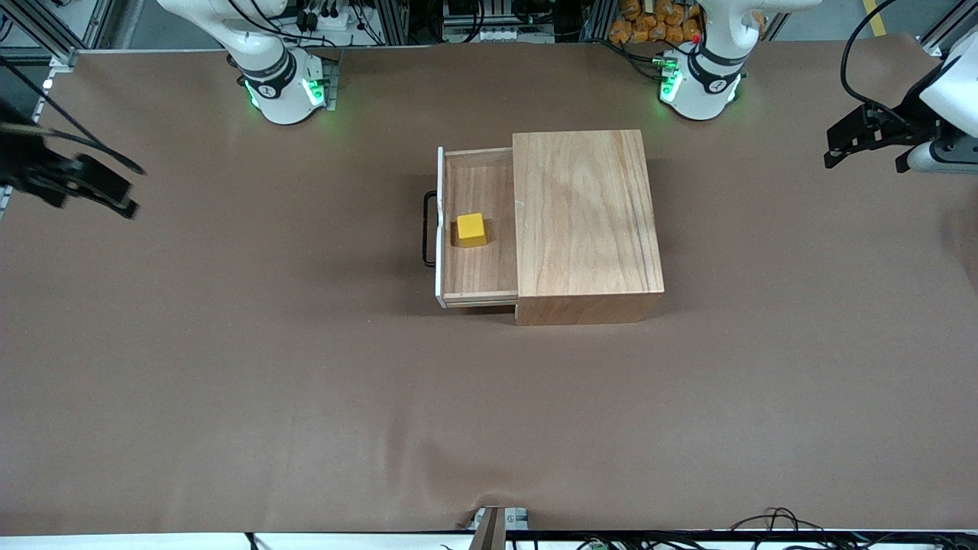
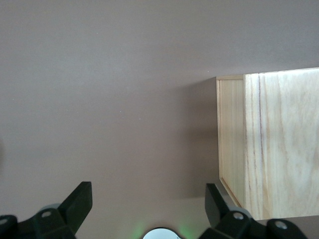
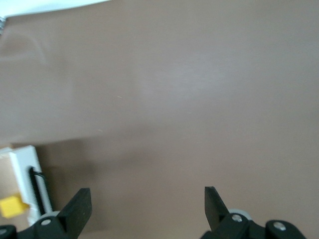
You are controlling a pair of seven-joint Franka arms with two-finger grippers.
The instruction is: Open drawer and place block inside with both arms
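The brown cloth-covered table carries a light-wood rectangular box at its middle. The box's light wooden sliding drawer, with white front panel and black U-shaped bar handle, stands pulled out toward the right arm's end. The small yellow cube block rests on the drawer floor. The left gripper hangs over bare table at the left arm's end, fingers spread and empty. The right gripper hangs over the right arm's end, likewise spread and empty.
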